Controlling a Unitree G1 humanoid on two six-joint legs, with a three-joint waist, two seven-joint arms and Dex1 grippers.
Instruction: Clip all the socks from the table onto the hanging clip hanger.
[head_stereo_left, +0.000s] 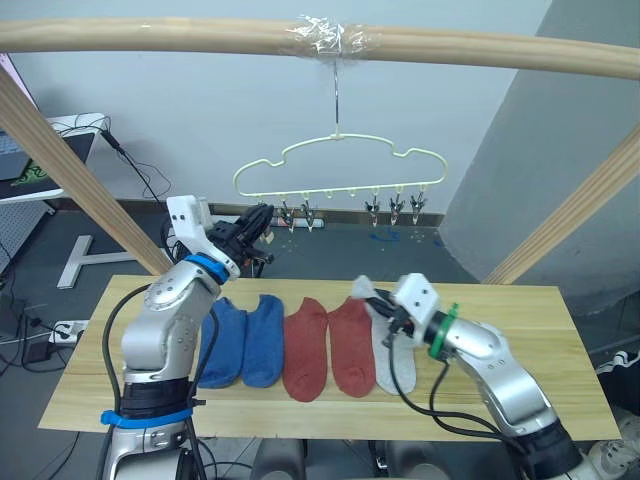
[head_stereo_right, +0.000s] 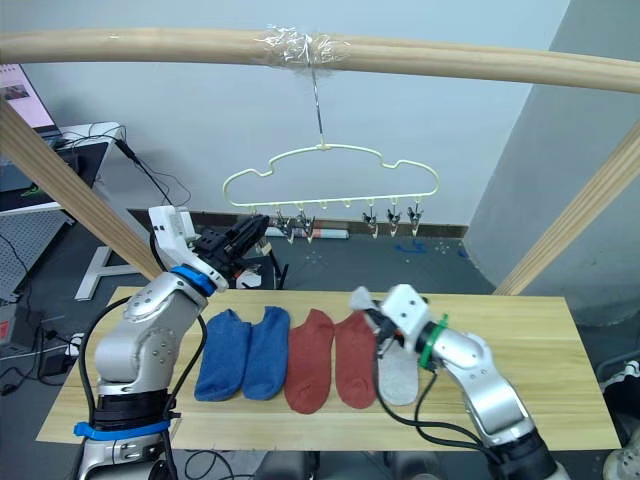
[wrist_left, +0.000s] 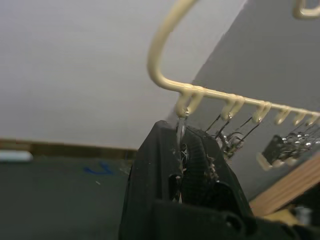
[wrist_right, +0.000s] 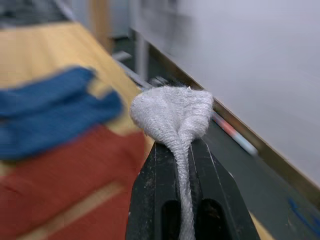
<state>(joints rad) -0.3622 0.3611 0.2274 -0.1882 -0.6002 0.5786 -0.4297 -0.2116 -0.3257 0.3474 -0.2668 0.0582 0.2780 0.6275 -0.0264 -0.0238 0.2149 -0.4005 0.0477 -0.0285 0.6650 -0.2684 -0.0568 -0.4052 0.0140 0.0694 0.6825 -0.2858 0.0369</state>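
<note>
Clip hanger (head_stereo_left: 340, 170): no socks attached. Right hand (wrist_right: 182, 150): pinching grey sock (wrist_right: 172, 112). Left hand (wrist_left: 182, 150): closed on end clip (wrist_left: 181, 131). Five socks remain on counter (head_stereo_left: 540, 340).

Blue (head_stereo_left: 245, 340), rust-red (head_stereo_left: 328, 345), grey socks (head_stereo_left: 392, 365)

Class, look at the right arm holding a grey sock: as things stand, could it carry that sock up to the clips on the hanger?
Probably yes. The right gripper has its jaws shut on the grey sock, and nothing stands between it and the hanger above; the left gripper sits at the leftmost clip.
</note>
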